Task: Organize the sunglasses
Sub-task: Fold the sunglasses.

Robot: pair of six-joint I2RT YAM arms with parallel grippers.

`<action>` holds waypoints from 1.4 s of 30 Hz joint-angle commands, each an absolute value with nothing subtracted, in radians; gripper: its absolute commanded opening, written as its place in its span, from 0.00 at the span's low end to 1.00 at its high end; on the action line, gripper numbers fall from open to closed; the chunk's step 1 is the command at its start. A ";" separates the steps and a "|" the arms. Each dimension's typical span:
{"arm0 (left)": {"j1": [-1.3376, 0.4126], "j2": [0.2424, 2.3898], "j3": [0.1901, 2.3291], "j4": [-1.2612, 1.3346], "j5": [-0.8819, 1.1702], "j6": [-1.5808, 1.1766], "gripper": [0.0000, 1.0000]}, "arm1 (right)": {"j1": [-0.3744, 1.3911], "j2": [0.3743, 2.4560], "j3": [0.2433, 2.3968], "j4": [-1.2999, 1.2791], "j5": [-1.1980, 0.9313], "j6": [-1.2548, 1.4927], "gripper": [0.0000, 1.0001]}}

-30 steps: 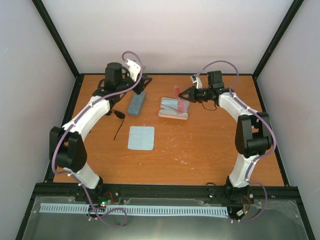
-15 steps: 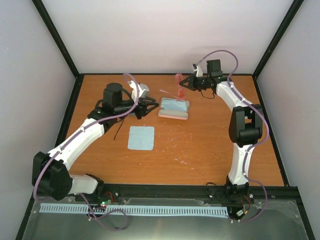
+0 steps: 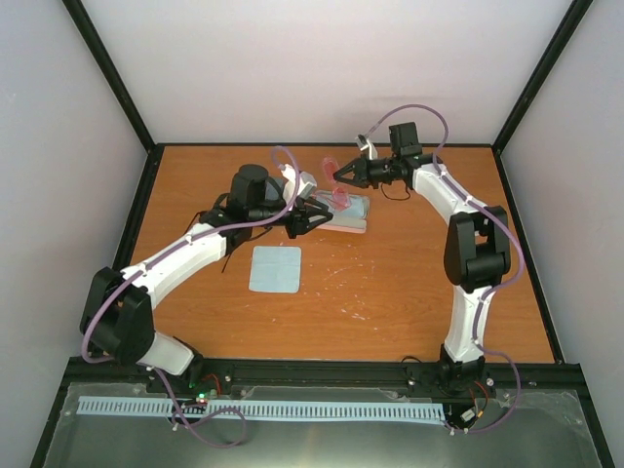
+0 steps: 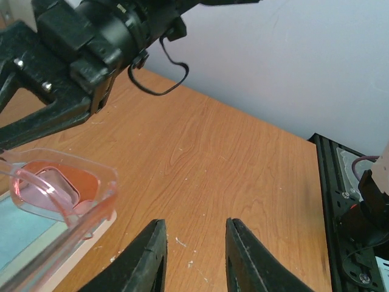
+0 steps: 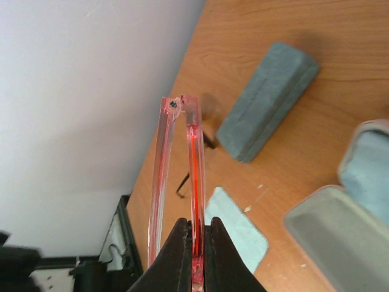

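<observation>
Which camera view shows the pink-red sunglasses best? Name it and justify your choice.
The right wrist view: the sunglasses appear large, edge-on, pinched in the right gripper. The left wrist view catches one lens, cropped at the picture's edge. In the top external view the sunglasses are a small pink shape.

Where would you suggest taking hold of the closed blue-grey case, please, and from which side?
Probably across its narrow width near the middle, coming down from above. The blue-grey case lies flat and closed on the table, with both long sides free of other things; lengthwise it looks too long to span.
</observation>
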State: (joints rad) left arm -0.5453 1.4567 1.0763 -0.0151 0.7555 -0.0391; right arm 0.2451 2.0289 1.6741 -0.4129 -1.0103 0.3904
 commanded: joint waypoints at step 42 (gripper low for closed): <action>-0.561 1.310 0.995 -0.040 0.692 -0.023 0.23 | 0.270 2.077 1.810 -0.332 -1.057 0.499 0.03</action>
State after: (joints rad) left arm -0.5549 1.3632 0.9604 -0.0319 0.6811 -0.0101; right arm 0.2737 2.0640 1.8145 -0.3904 -1.0634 0.4572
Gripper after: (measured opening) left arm 0.230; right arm 0.043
